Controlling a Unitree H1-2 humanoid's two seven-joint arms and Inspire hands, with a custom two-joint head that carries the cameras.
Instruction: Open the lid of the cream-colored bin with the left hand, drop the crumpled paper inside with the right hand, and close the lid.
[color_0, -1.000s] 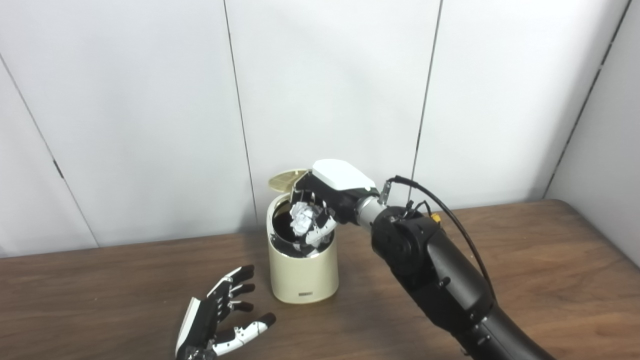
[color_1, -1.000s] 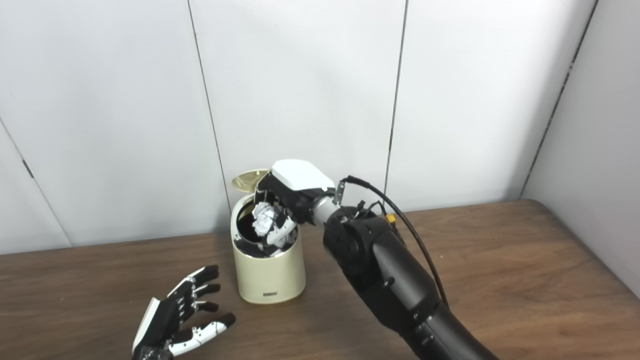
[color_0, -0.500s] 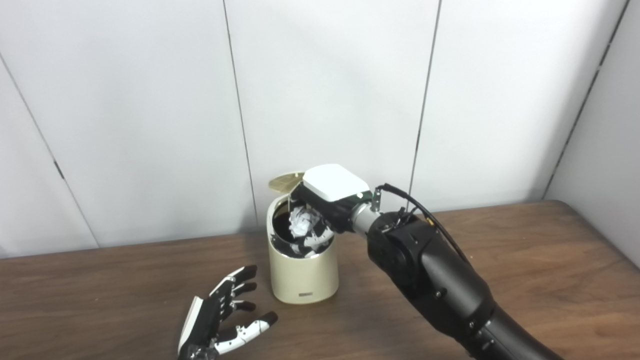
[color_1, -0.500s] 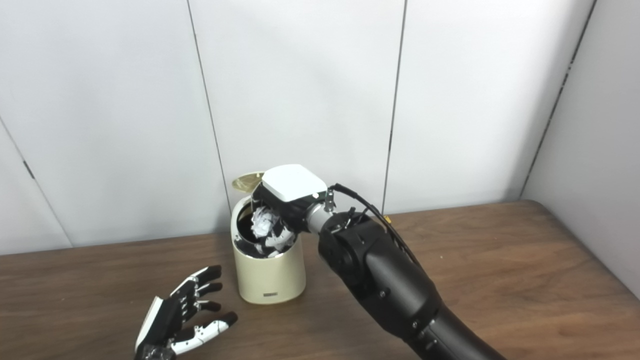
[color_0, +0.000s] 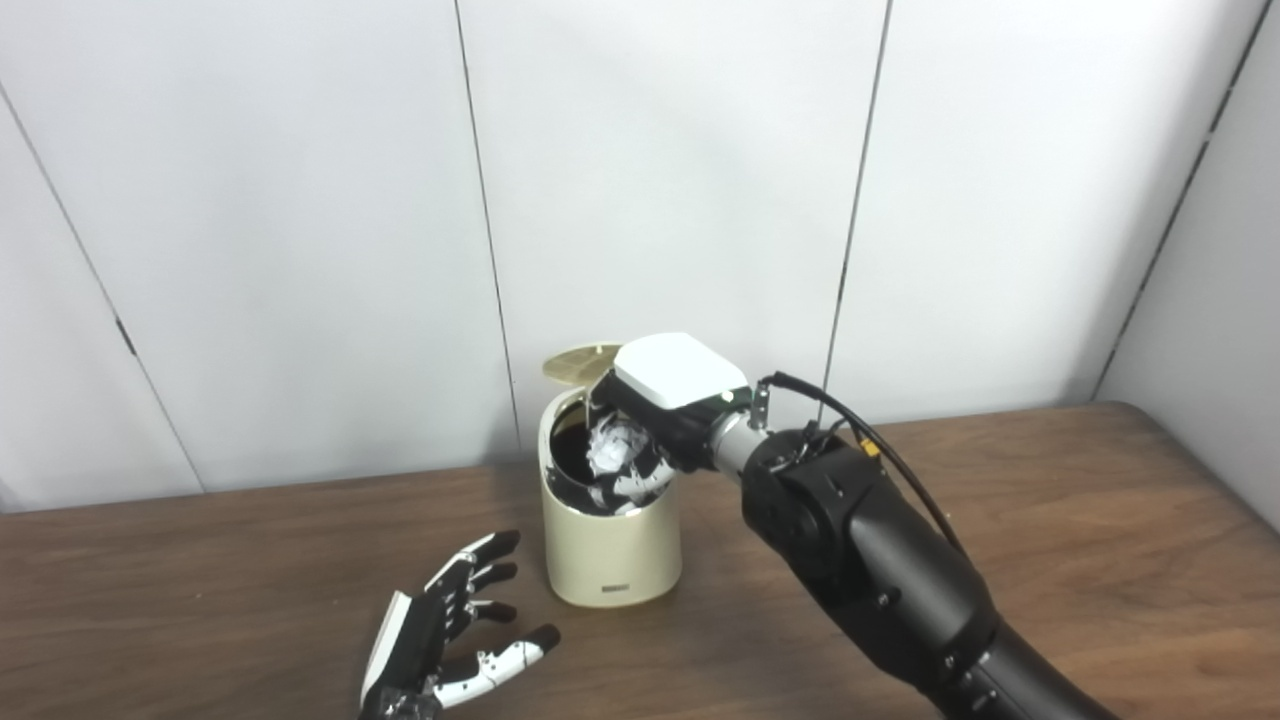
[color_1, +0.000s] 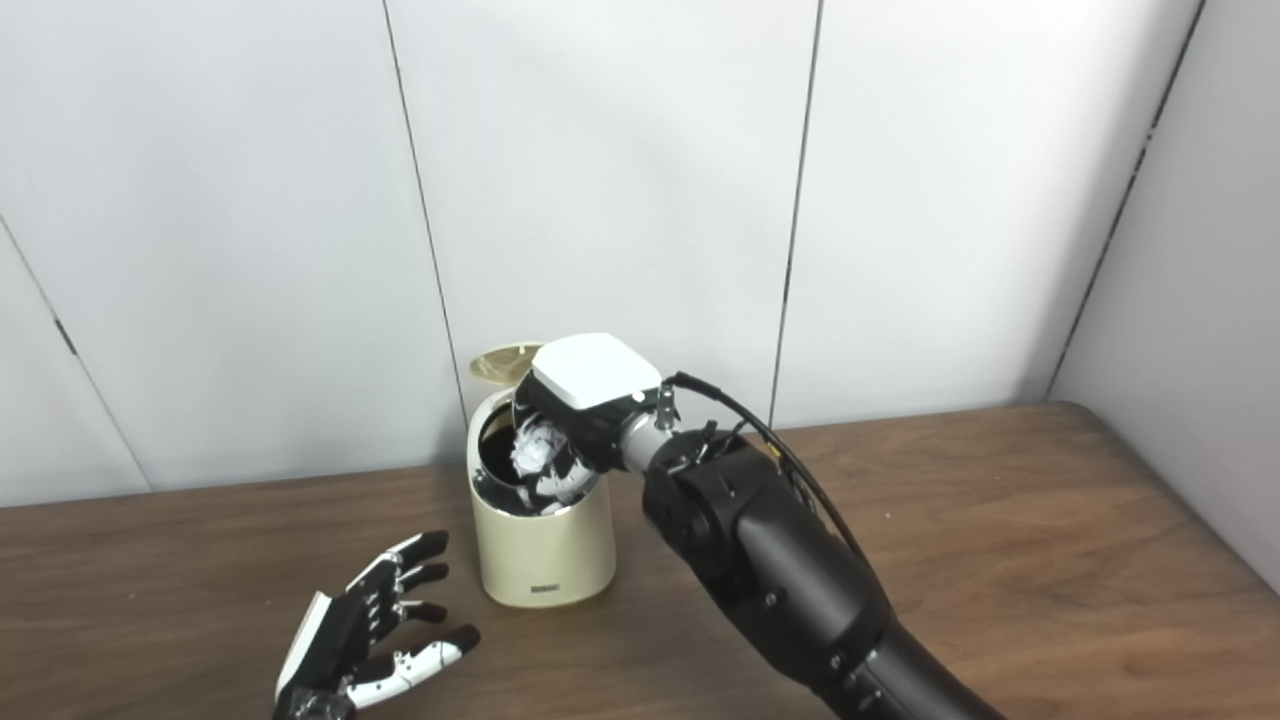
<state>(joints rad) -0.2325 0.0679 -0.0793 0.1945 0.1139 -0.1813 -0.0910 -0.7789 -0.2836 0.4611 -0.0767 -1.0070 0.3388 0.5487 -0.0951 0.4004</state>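
Bin (color_0: 612, 545) is standing upright on the table (color_0: 1050, 520) near the wall, lid (color_0: 578, 361) tipped up at the back. Right hand (color_0: 655, 420) is reaching over the open mouth, fingers curled around the paper (color_0: 612, 447), which is sitting just inside the rim. Left hand (color_0: 440, 630) is held just above the table in front-left of the bin, apart from it, fingers spread, holding nothing.

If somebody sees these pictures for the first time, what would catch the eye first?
First the right hand, its big black arm reaching in from the lower right, holding the crumpled paper over the mouth of the cream bin at the table's middle. The lid stands open behind it. Then the left hand, held open just above the table in front of the bin, to its left.
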